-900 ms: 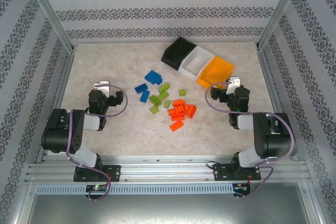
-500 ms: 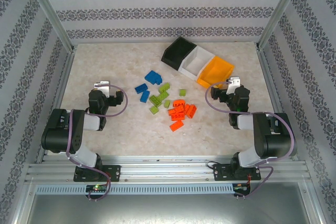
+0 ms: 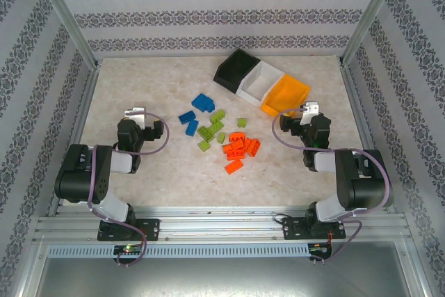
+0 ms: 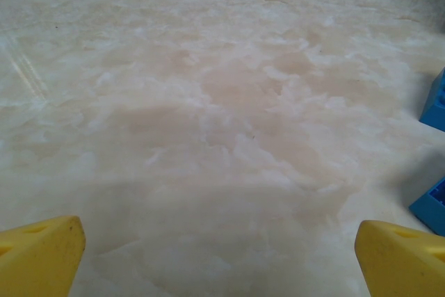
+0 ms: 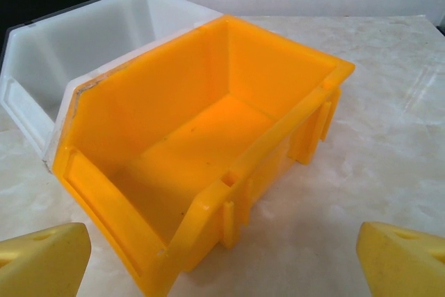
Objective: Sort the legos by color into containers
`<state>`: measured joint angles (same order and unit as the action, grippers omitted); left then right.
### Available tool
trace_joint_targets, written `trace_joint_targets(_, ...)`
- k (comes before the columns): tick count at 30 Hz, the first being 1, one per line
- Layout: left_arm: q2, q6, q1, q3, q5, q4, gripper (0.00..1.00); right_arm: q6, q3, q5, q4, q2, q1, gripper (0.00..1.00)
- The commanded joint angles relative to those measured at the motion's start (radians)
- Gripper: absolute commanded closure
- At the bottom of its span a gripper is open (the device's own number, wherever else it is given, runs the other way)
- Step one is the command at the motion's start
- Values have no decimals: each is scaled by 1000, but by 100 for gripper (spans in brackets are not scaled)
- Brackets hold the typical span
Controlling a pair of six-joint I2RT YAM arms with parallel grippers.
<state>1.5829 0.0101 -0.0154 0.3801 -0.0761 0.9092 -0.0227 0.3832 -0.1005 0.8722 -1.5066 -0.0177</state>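
Note:
The legos lie loose mid-table in three groups: blue bricks (image 3: 197, 110), lime green bricks (image 3: 212, 129) and orange bricks (image 3: 238, 149). The containers stand joined in a slanted row at the back right: black bin (image 3: 235, 69), white bin (image 3: 258, 83), orange-yellow bin (image 3: 286, 95). My left gripper (image 3: 135, 113) stands open left of the blue bricks, its yellow fingertips (image 4: 38, 255) wide apart over bare table, with two blue bricks (image 4: 435, 106) at the right edge of its view. My right gripper (image 3: 310, 109) is open just in front of the orange-yellow bin (image 5: 104, 123), which is empty, as is the white bin (image 5: 83, 39).
Patterned walls and aluminium posts (image 3: 66, 22) enclose the marble table (image 3: 139, 81) on three sides. A metal rail (image 3: 222, 224) carrying both arm bases runs along the near edge. Bare tabletop spreads at the far left and in front of the bricks.

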Motion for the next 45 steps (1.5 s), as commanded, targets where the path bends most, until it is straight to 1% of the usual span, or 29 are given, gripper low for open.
trace_joint_targets(1,1,-10,-9,16,-15,7,0,-13,7,26,13,-3,-3,2)
trace_joint_targets(3,-13,-9,-9,15,-8,2,0,-22,14,54,-10,9,-4,2)
trace_joint_targets(5,-55,3,-9,31,26,-57,0,-33,33,79,-61,36,-4,2)
trace_joint_targets(8,-136,19,-10,90,71,-230,0,-35,51,110,-155,101,1,2)
trace_joint_targets(10,-185,29,-9,136,93,-341,0,-55,69,170,-235,154,5,2)
trace_joint_targets(12,-224,93,-10,200,146,-463,0,-87,97,212,-335,206,4,2)
trace_joint_targets(14,-250,151,-9,268,182,-599,0,-163,135,251,-442,249,1,2)
trace_joint_targets(16,-266,194,-9,339,178,-731,0,-221,181,226,-558,285,-10,2)
trace_joint_targets(18,-270,221,-9,390,150,-822,0,-319,236,231,-694,309,-21,2)
trace_joint_targets(19,-274,244,-9,408,141,-856,0,-366,270,204,-768,317,-35,2)
trace_joint_targets(22,-291,301,-8,432,133,-918,0,-461,358,68,-947,318,-95,2)
trace_joint_targets(25,-302,364,-8,448,125,-972,0,-531,431,-47,-1086,287,-137,2)
trace_joint_targets(28,-322,430,-3,448,132,-1008,0,-520,477,-139,-1162,269,-134,2)
trace_joint_targets(32,-340,479,1,459,138,-1060,0,-492,484,-162,-1211,303,-115,2)
trace_joint_targets(35,-331,511,2,483,73,-1101,0,-460,503,-191,-1279,310,-103,2)
trace_joint_targets(39,-274,518,21,548,-56,-1177,0,-406,543,-173,-1405,301,-62,2)
trace_joint_targets(45,-229,494,112,608,-72,-1258,0,-367,565,-157,-1554,301,-10,2)
